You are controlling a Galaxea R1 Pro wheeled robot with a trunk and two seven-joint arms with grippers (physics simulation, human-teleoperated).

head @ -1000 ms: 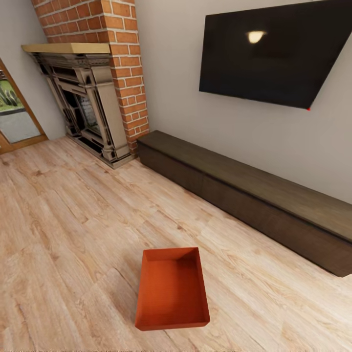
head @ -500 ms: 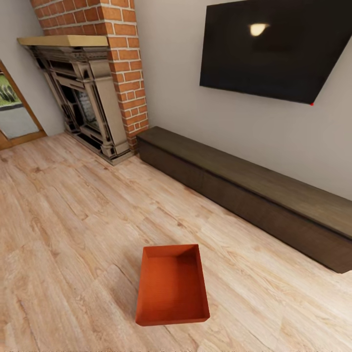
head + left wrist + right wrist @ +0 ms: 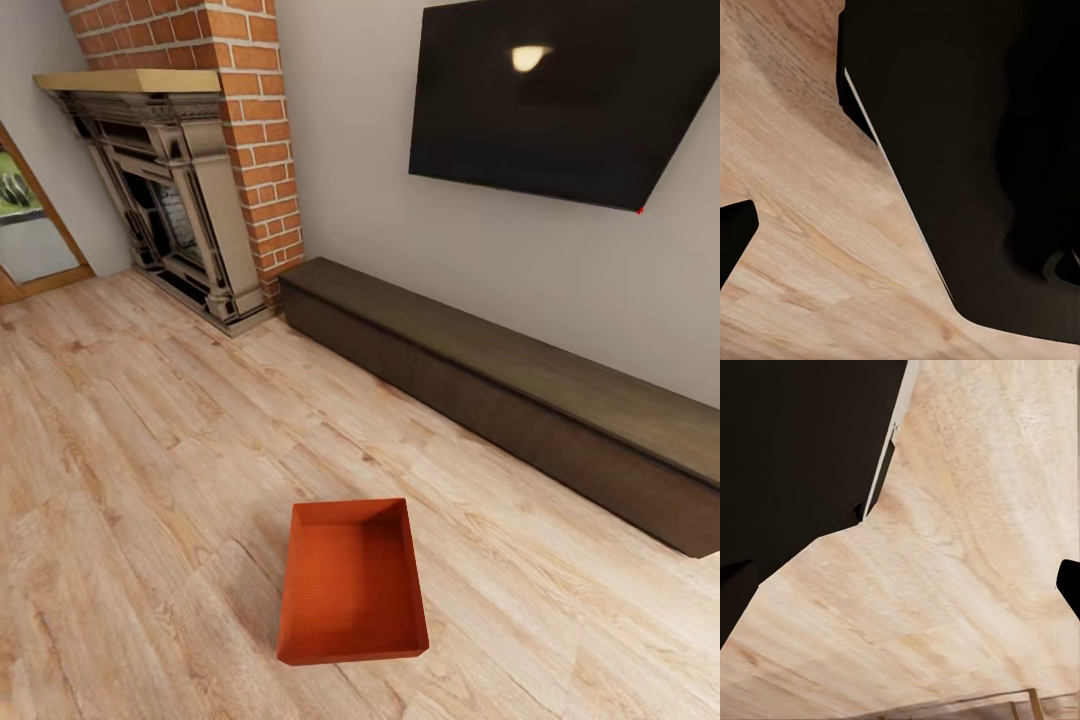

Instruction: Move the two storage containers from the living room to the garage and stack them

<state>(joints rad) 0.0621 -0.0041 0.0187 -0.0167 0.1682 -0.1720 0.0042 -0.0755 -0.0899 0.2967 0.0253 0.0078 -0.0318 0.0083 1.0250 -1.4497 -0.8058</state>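
One red-orange storage container, low-walled, empty, on wood-plank floor, tool states indiscernible

Red-orange storage container in front of me, same flat colour inside and out, inner walls shaded darker. Floor is light wood plank — pale tan with brown grain streaks and knots; both my wrist views show that same pale grain beside big black shapes. Fireplace surround grey-brown with a dark opening, mantel pale yellow wood, chimney brick red with light mortar lines. TV glossy black — one small warm light reflection. Bench dark brown. Wall plain light grey.
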